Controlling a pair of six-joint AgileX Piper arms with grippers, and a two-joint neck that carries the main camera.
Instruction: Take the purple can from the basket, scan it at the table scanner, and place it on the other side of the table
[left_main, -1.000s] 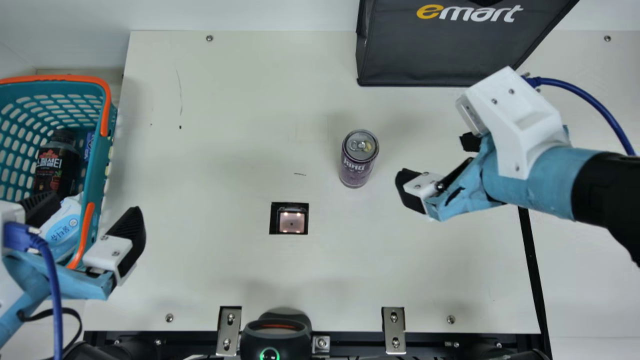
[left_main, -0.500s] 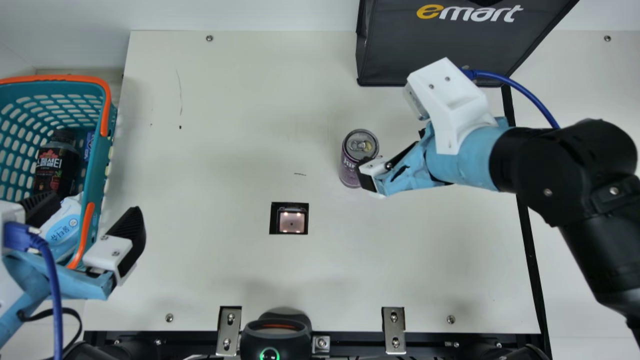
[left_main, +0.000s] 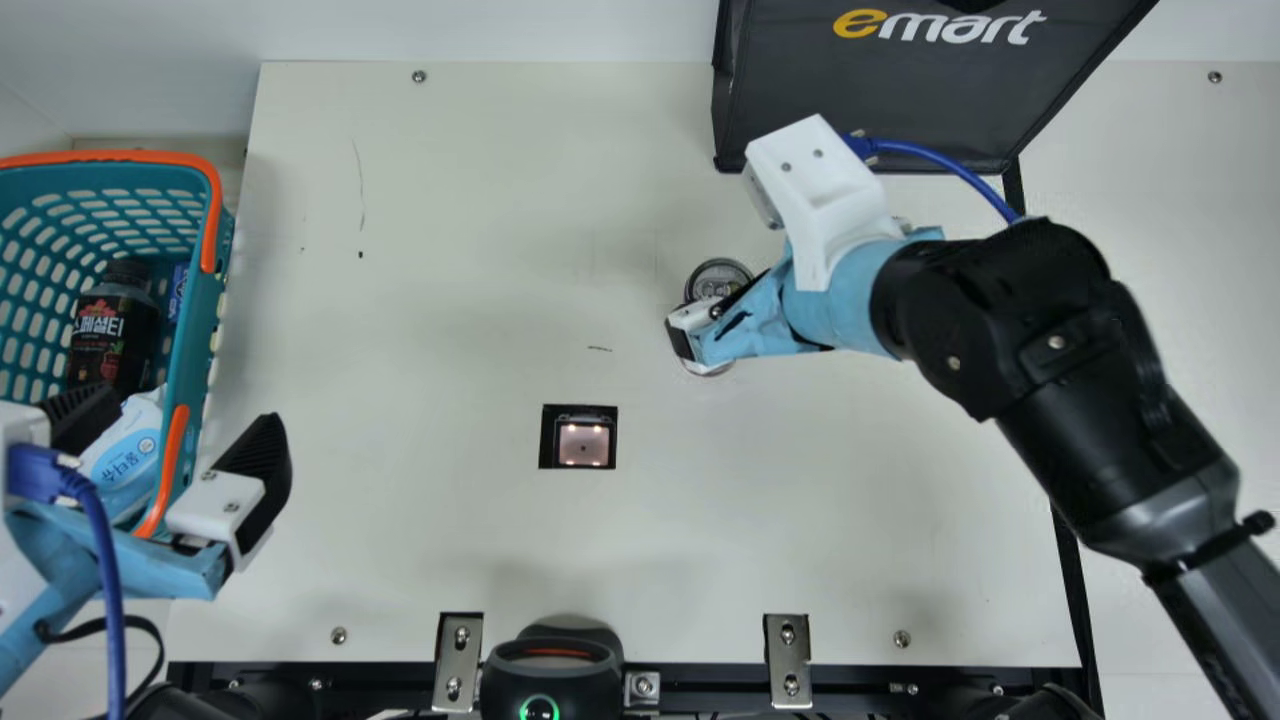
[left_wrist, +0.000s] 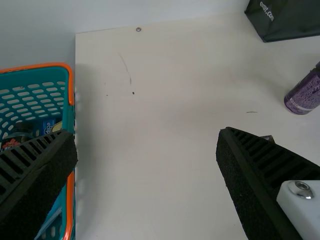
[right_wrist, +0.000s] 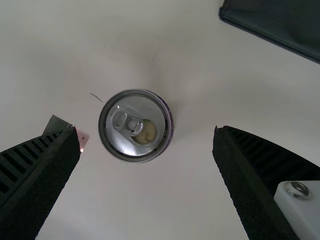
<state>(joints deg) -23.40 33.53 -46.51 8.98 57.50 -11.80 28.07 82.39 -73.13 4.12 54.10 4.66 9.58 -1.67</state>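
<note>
Purple can (left_main: 718, 280): here it is, upright on the bench (left_main: 430, 540), on the side of the table scanner (left_main: 583, 444) away from the basket, and a bit farther from me than the scanner.
Right gripper (left_main: 700, 322): I've got it right over the can now, jaws spread wide, and my right wrist view puts the can's lid between them, with clear gaps to both sides.
Left gripper (left_main: 190, 405): parked at the basket, jaws spread too, nothing pinched, one over the inside and one out over the bench.
Basket (left_main: 130, 157): teal with orange trim, holding a dark bottle (left_main: 112, 335) and a white-and-blue pack (left_main: 125, 450).
Black bag (left_main: 900, 100): standing at the far side, beyond the can.
</note>
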